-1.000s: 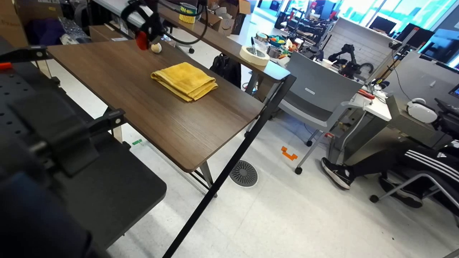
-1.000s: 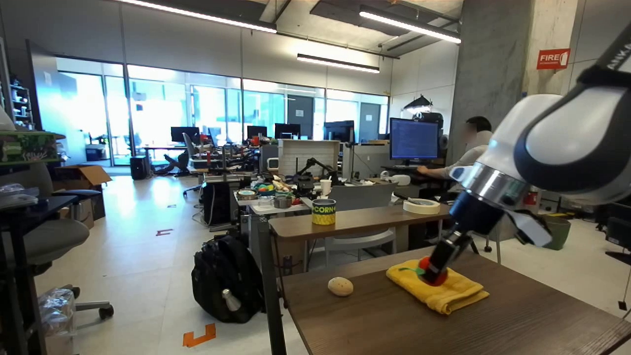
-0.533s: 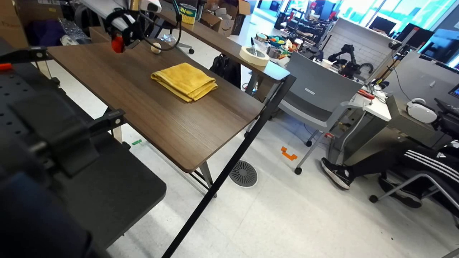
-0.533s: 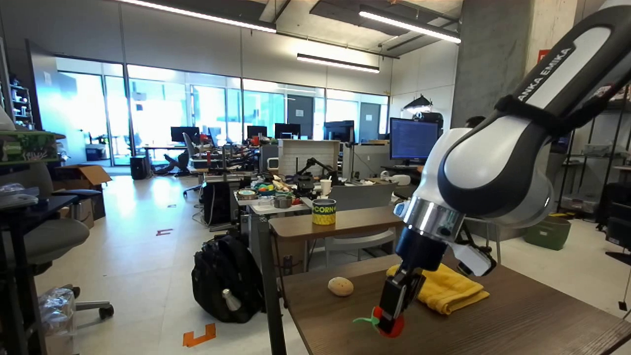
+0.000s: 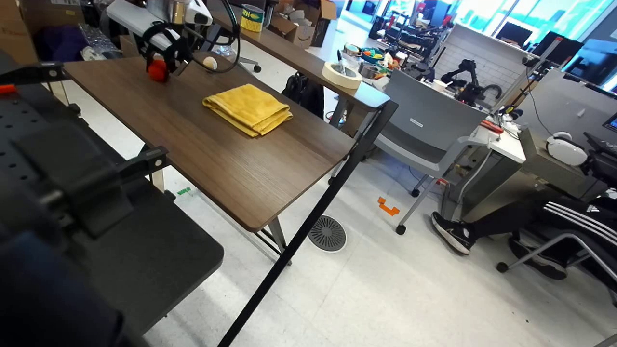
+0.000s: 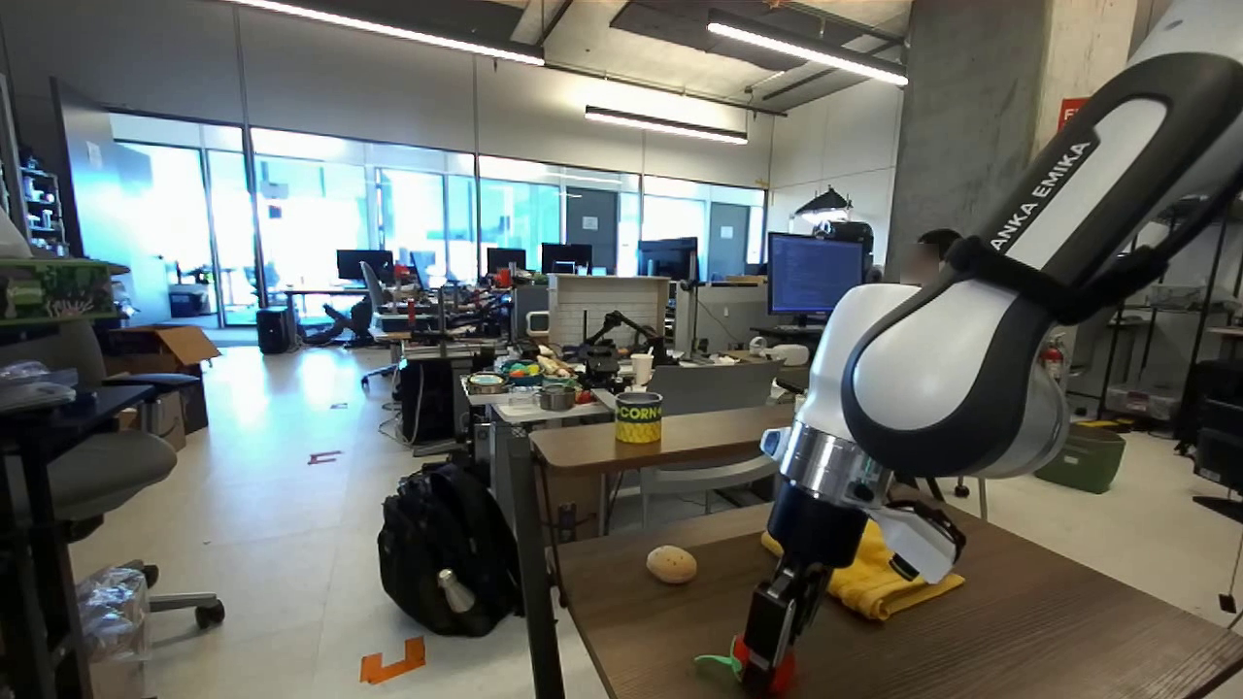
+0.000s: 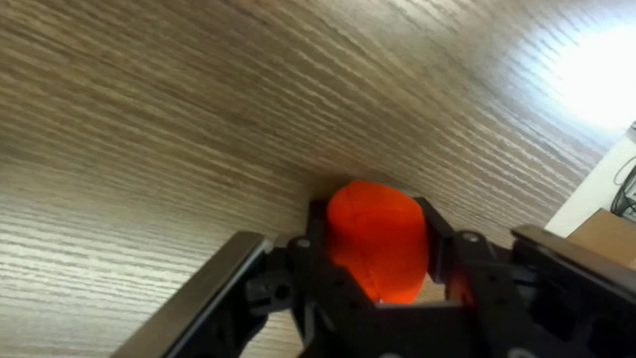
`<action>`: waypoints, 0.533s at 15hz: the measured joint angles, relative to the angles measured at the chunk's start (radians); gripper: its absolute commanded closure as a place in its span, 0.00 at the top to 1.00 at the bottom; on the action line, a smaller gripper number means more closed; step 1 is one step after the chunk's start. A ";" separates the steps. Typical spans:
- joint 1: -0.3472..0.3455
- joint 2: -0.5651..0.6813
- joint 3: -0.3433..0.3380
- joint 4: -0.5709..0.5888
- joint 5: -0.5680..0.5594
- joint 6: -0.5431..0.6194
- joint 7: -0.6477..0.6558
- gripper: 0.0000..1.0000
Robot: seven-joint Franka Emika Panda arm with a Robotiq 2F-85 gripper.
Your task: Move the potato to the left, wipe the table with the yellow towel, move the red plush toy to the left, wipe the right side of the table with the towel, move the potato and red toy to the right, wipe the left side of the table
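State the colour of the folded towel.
The folded towel is mustard yellow, seen best in an exterior view.

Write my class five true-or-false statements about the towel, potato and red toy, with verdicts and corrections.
1. The yellow towel is folded. True.
2. The gripper is letting go of the red plush toy. True.
3. The toy lies on the towel. False: it is between the gripper's fingers, apart from the towel.
4. The potato rests on the table. True.
5. The potato touches the towel. False: a bare stretch of table lies between them.
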 measured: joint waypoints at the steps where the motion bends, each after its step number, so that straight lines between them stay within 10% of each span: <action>1: 0.002 -0.001 0.000 -0.003 -0.001 0.001 -0.005 0.85; 3: 0.005 -0.010 0.000 -0.020 -0.001 0.009 -0.020 1.00; 8: -0.016 -0.102 -0.007 -0.128 -0.001 0.182 -0.032 1.00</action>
